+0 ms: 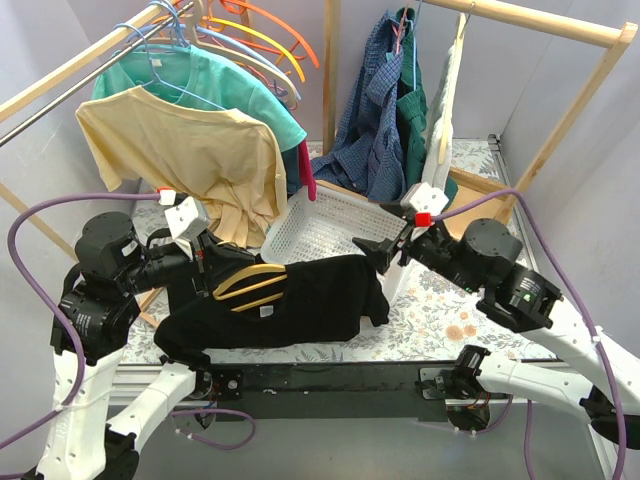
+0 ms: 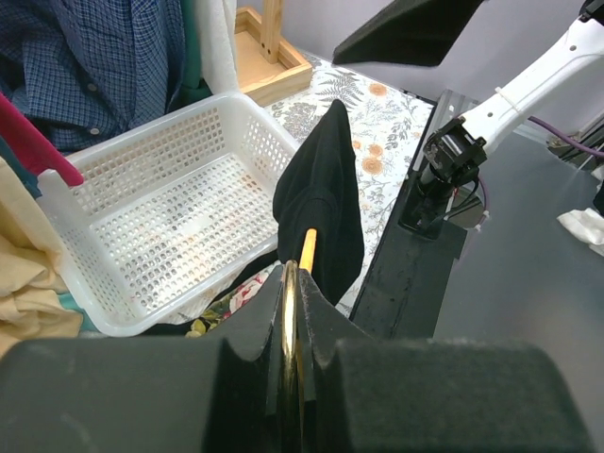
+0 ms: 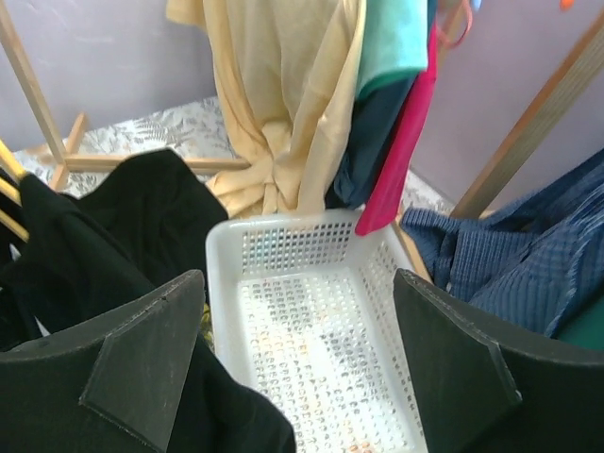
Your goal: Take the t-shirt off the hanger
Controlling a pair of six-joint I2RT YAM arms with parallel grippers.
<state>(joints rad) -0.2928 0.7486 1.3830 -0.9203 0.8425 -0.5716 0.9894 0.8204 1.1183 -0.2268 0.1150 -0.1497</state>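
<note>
- The left pincer (image 2: 291, 316) is clenched on the yellow hanger (image 1: 250, 285), its bars pinched edge-on between the two pads.
- The black t-shirt (image 1: 310, 300) hangs on that hanger, held flat-on above the near edge of the bench (image 1: 450, 315), in front of the white basket (image 1: 290, 228).
- The shirt's right end droops off the hanger's tip, just beside the basket's near corner.
- The right pincer (image 3: 302, 363) is released, jaws spread wide. It holds nothing and hovers over the basket's near rim at the shirt's right end. Whether it touches the cloth cannot be told.
- A beige shirt (image 1: 190, 150) and a teal one (image 1: 235, 85) on the left rack hang close behind the left wrist.
- A blue checked shirt (image 1: 375, 120) crowds the basket's far edge.
- Bare patterned bench shows to the right of the black shirt, beneath the right arm.
</note>
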